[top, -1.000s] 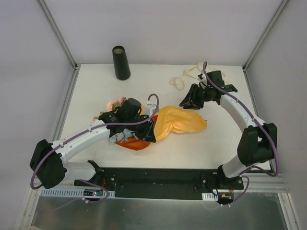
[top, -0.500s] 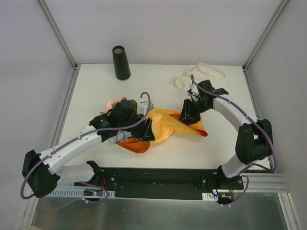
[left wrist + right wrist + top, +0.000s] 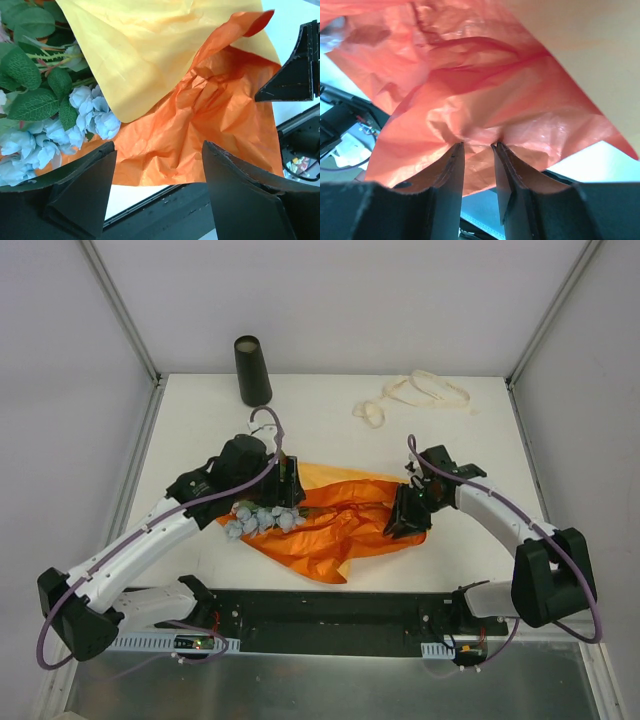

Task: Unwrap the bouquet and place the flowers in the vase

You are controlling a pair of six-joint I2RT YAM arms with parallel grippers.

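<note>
We see the paper (image 3: 340, 525) spread open and crumpled on the tabletop (image 3: 200, 420), between the middle and the near edge. Its orange side faces up over most of the sheet, and in the left wrist view a paler yellow flap (image 3: 150, 45) folds over it. The flowers (image 3: 262, 518) lie on the paper's left end, with pale blue blooms (image 3: 90, 115) in a cluster and green leaves (image 3: 30, 75) beside them. From above we cannot make out the stems.

Our left pincer (image 3: 288, 480) hangs over the far left part of the sheet, just beside the blue blooms on their far side. Its jaws stand wide apart and there is nothing between them. In its own view (image 3: 157, 190) the crumpled orange paper shows through the gap and the blooms sit toward the left finger.

Our right pincer (image 3: 405, 515) is at the paper's right edge. Its wrist view (image 3: 477, 147) shows the jaws drawn narrow, with a gathered fold of the paper (image 3: 485, 90) pinched between the tips, so it holds the sheet there.

The vase (image 3: 252, 370) stands upright at the far edge, toward the far left corner, well apart from both pincers and from the flowers. A cream ribbon (image 3: 415, 395) lies loose near the far edge toward the right corner, apart from the paper.
</note>
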